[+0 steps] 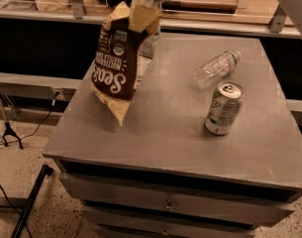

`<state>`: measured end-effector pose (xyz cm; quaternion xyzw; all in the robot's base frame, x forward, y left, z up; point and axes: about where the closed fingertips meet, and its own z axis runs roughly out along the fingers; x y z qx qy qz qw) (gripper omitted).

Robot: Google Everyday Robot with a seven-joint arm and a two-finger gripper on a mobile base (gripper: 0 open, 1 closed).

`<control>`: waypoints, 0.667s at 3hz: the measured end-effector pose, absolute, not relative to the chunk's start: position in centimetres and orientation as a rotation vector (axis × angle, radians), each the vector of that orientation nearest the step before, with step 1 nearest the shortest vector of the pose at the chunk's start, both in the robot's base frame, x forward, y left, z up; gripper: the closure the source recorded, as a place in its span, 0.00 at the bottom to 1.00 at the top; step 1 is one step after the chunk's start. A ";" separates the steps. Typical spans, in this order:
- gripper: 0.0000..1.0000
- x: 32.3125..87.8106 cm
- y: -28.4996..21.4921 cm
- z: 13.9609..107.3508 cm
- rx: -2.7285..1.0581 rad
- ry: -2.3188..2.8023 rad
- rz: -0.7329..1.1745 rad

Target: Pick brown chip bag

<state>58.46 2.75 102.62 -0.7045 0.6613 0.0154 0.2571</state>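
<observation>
The brown chip bag hangs upright above the left part of the grey table, dark brown with white lettering and cream-yellow edges. Its bottom corner is clear of the tabletop. My gripper is at the top of the view, shut on the bag's upper right edge, its cream fingers pinching the top of the bag. The white arm rises out of the frame above it.
A clear plastic bottle lies on its side at the table's back right. A green and white can stands upright in front of it. A counter runs behind the table. A tripod leg and cables are on the floor at left.
</observation>
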 end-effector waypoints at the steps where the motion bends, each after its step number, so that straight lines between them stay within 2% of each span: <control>1: 1.00 58.1 2.8 104.8 -1.905 1.750 0.024; 2: 1.00 57.9 2.6 106.7 -1.890 1.719 -0.001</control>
